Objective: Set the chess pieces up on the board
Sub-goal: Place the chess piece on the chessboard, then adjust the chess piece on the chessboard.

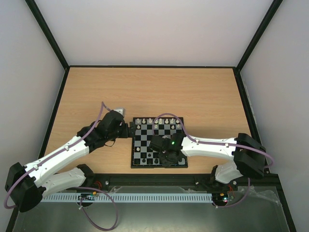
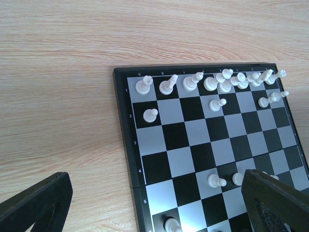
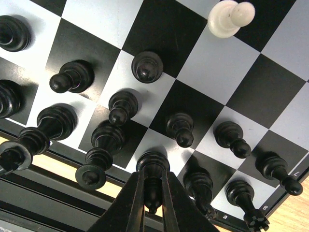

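Observation:
The board (image 1: 145, 140) lies at the table's near middle. Cream-white chess pieces (image 2: 212, 83) line its far edge, and a white pawn (image 2: 150, 114) stands in the second row. Black chess pieces (image 3: 120, 106) crowd the near rows. My right gripper (image 3: 153, 176) is shut on a tall black piece (image 3: 153, 164), whose base stands on a pale square in the last row by the board's near edge. In the top view the right gripper (image 1: 166, 157) covers most of the black pieces. My left gripper (image 2: 155, 181) hangs open over the board's left side, holding nothing, and it also shows in the top view (image 1: 129, 129).
Stray white pawns (image 2: 216, 181) stand mid-board near the left gripper's right finger (image 2: 275, 203), and another white pawn (image 3: 229, 17) stands beyond the black rows. Bare wooden table (image 1: 154, 92) surrounds the board. Black-framed walls (image 1: 58, 101) enclose the table, and a rail (image 1: 154, 197) runs along the near edge.

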Robot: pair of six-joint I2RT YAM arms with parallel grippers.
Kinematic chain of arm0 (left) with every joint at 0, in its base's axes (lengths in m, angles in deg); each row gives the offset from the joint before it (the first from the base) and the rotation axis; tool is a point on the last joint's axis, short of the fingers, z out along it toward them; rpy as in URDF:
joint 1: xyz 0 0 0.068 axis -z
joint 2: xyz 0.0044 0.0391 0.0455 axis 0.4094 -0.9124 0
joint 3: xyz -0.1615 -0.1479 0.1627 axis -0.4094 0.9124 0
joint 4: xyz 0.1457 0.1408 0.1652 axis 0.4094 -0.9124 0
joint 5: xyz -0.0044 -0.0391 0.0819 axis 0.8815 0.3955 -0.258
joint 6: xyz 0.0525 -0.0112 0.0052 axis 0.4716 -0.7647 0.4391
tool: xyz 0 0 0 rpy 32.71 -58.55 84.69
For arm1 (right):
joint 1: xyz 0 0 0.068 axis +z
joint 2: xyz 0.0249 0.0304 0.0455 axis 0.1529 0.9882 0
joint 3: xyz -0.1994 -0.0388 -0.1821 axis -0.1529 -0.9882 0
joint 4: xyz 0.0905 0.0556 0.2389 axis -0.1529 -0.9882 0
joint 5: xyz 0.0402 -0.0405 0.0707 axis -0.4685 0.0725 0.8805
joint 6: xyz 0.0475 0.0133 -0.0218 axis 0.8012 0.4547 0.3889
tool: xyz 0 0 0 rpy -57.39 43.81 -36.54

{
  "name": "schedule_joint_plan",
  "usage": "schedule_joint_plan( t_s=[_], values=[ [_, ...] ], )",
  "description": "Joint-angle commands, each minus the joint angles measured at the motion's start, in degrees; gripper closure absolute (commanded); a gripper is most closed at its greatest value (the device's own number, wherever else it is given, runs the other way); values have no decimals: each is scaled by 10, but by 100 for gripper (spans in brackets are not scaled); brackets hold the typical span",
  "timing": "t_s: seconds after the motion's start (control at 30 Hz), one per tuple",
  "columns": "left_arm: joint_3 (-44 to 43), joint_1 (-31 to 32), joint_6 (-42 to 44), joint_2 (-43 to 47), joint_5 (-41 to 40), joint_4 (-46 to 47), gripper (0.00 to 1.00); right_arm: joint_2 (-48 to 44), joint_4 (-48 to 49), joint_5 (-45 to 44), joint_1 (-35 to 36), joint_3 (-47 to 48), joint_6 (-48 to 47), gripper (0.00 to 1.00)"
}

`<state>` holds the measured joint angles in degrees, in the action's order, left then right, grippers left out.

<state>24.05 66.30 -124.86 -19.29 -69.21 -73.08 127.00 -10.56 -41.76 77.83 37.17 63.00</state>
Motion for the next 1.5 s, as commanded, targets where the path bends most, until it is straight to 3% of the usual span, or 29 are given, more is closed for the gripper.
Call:
schedule_joint_plan(
  t_s=[0.0, 0.57, 1.1, 1.47],
  values=[
    [5, 2, -2, 8, -1, -2, 1, 7, -14, -14, 4, -8, 9, 91],
    [5, 3, -3, 10, 1, 0, 1, 9, -18, -19, 3, -8, 14, 85],
    [-4, 4, 0, 4, 3, 0, 1, -66, -65, -51, -2, 27, 38, 60],
    [-3, 6, 11, -2, 10, 6, 1, -124, -56, -28, -68, -29, 66, 72]
  ],
)
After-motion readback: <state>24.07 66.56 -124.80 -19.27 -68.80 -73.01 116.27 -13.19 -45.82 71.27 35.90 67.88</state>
